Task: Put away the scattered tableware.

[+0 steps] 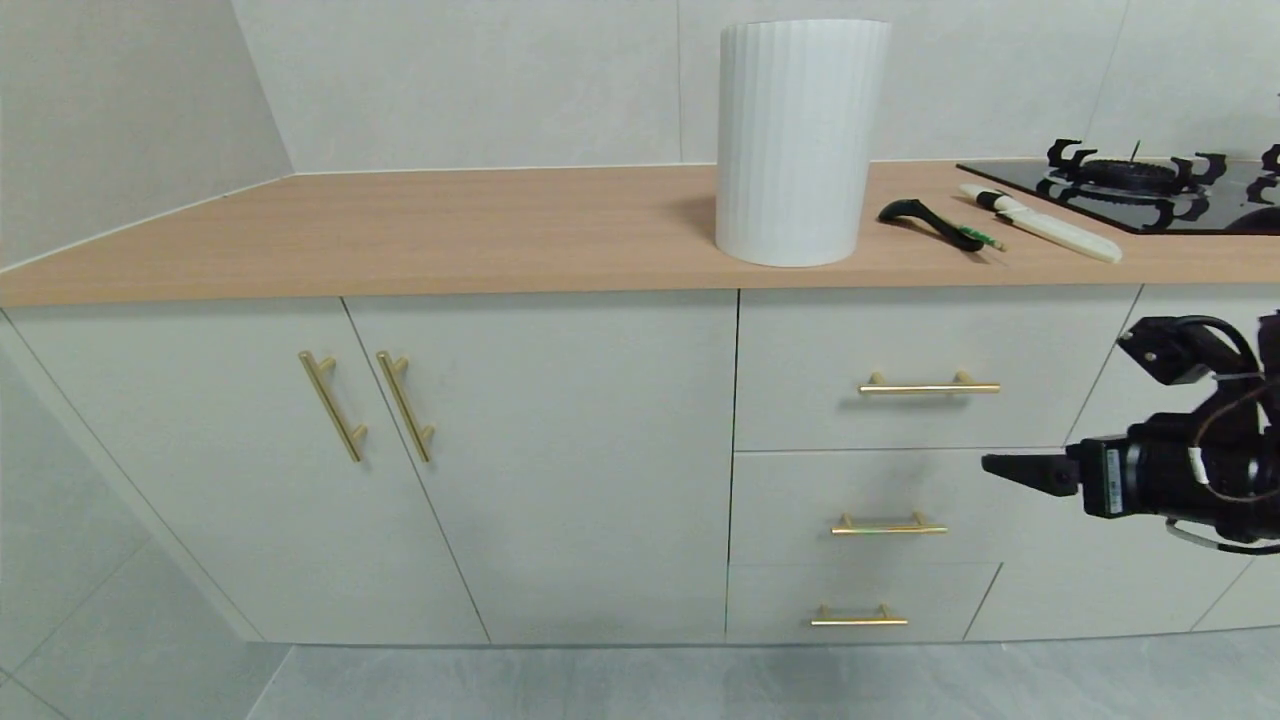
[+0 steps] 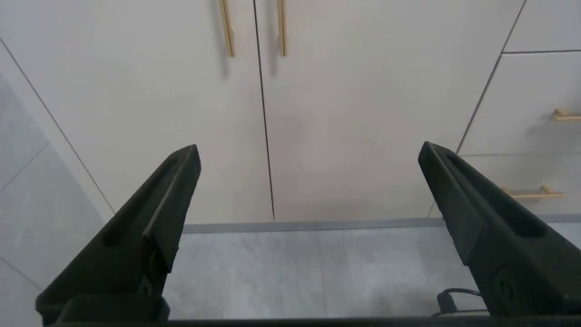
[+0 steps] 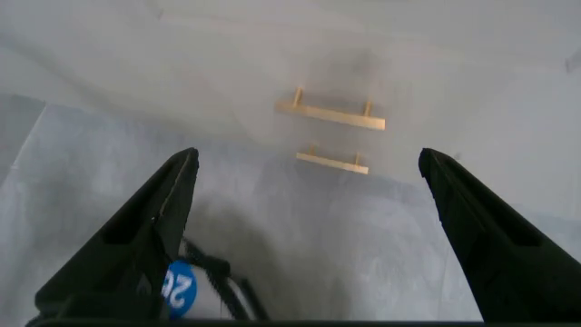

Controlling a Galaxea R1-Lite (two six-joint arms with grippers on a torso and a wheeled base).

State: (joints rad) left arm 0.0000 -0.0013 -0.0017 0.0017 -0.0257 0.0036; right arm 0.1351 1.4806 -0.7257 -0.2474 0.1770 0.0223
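On the wooden countertop lie a black peeler and a white knife, just right of a tall white ribbed container. My right gripper hangs below the counter edge in front of the drawers, level with the gap between the top drawer handle and the middle one. In the right wrist view this gripper is open and empty, facing two gold drawer handles. My left gripper is also open and empty, low before the double cabinet doors.
A black gas hob sits at the counter's far right. Two gold door handles mark the left cabinet. A third, bottom drawer handle is near the grey tiled floor. The counter's left half is bare.
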